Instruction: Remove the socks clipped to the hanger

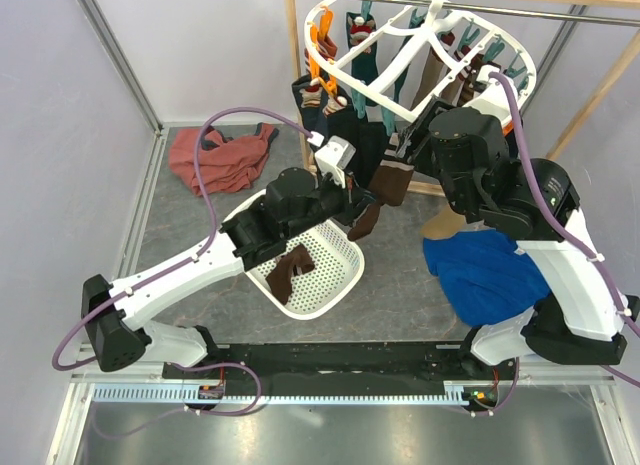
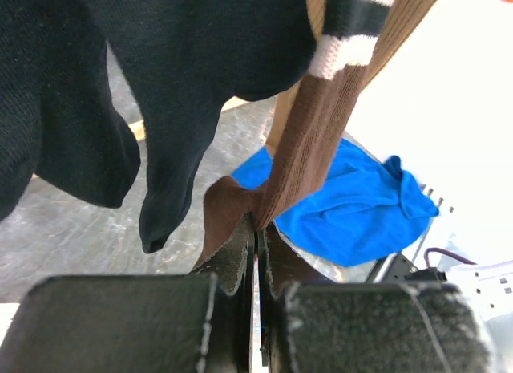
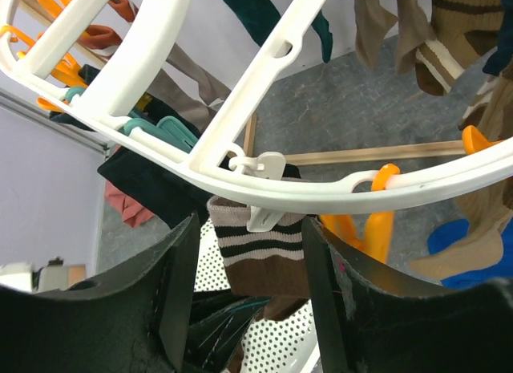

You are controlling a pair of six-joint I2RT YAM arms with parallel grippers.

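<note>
The white oval hanger [image 1: 425,30] hangs at the back with several socks on orange and teal clips. My left gripper [image 1: 366,201] is shut on the lower part of a brown sock [image 1: 392,181]; in the left wrist view the jaws [image 2: 259,229] pinch the brown sock [image 2: 309,148] below its striped cuff. My right gripper [image 1: 412,141] is open under the ring. In the right wrist view its jaws [image 3: 250,225] stand either side of the brown sock's striped cuff [image 3: 268,257], held by a white clip [image 3: 260,214] on the ring [image 3: 337,192].
A white perforated basket [image 1: 335,285] below holds a brown sock [image 1: 290,270]. A blue cloth [image 1: 490,270] lies right, a rust-red garment [image 1: 225,155] left. Black socks [image 2: 160,84] hang beside the left gripper. A wooden rail frame [image 1: 290,35] stands behind.
</note>
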